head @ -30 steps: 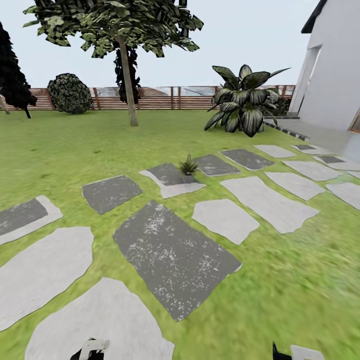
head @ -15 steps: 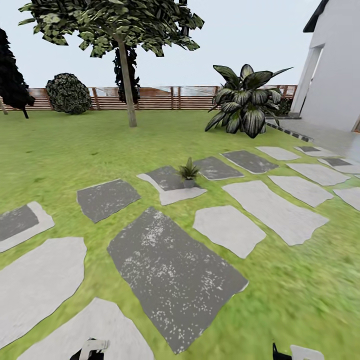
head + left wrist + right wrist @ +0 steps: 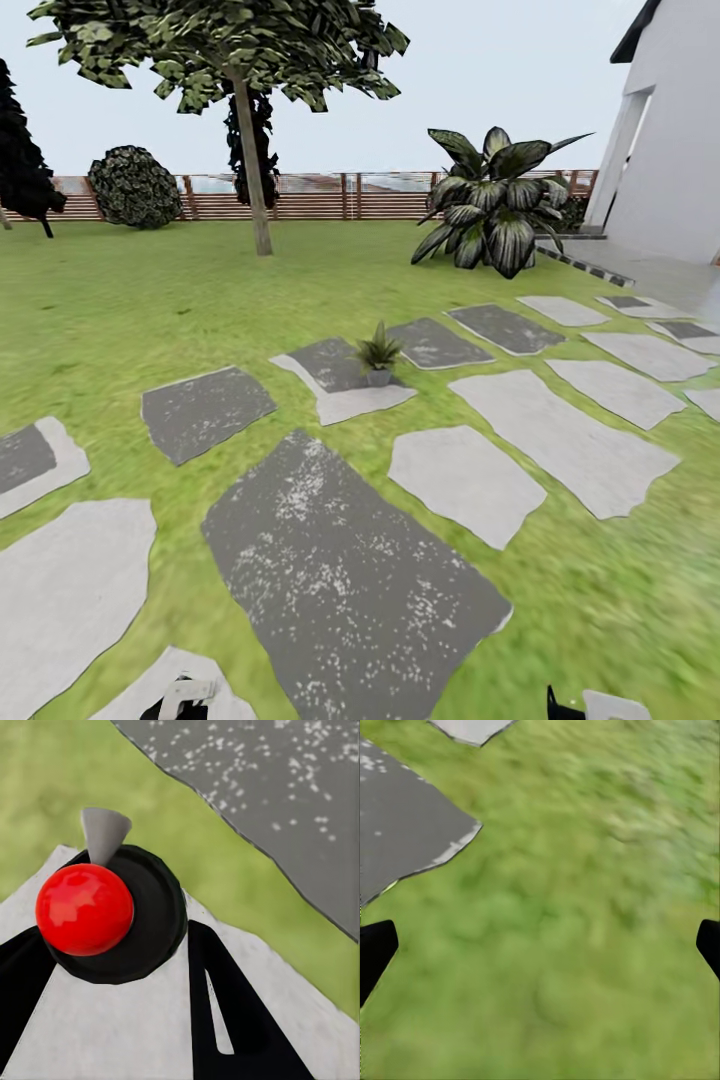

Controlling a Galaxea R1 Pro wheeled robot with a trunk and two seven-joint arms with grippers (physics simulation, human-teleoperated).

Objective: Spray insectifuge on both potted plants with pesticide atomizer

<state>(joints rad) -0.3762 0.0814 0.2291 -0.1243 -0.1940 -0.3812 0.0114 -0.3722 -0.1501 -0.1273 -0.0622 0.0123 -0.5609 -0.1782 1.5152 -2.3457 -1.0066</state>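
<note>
Small potted plant on stepping stone, lawn, fence

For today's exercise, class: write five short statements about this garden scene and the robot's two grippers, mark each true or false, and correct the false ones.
1. The left gripper holds the atomizer. True.
2. The atomizer's top is blue. False: it is red.
3. The right gripper carries a pot. False: it is open, with only grass between its fingers.
4. A potted plant stands on a stepping stone. True.
5. The fence runs between the robot and the potted plant. False: it stands far behind, at the lawn's edge.
</note>
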